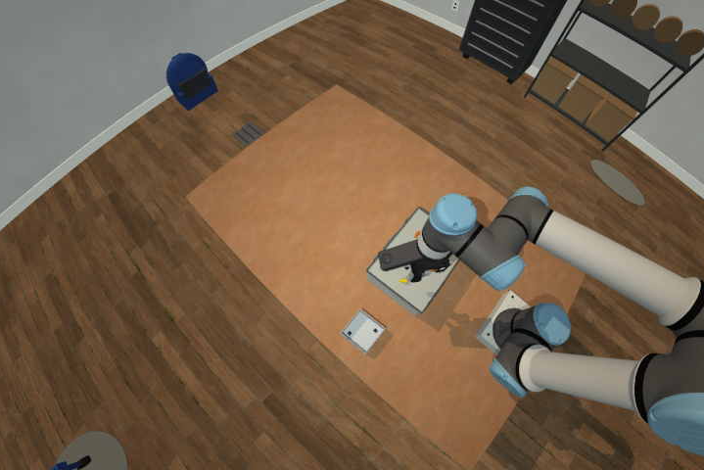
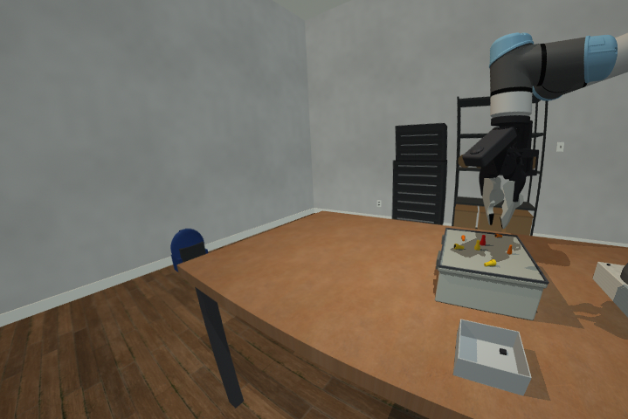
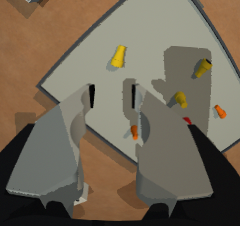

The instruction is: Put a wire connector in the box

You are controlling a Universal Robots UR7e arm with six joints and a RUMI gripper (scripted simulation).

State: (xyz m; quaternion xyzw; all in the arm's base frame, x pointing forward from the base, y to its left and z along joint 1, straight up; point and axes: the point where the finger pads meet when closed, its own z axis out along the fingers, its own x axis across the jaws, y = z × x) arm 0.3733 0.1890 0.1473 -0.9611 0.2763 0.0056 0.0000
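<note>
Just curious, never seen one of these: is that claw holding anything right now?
Gripper: partly open, holding nothing, hanging above the tool case's lid.

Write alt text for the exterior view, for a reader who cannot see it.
A robot arm's gripper, slightly open and holding nothing, hangs above a grey tool case whose lid carries small yellow, orange and red wire connectors. An open steel junction box sits nearer the camera on the brown table.

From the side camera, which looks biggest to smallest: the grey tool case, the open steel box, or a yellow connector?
1. Tool case
2. Steel junction box, though it sits nearer the camera
3. Yellow wire connector
</note>
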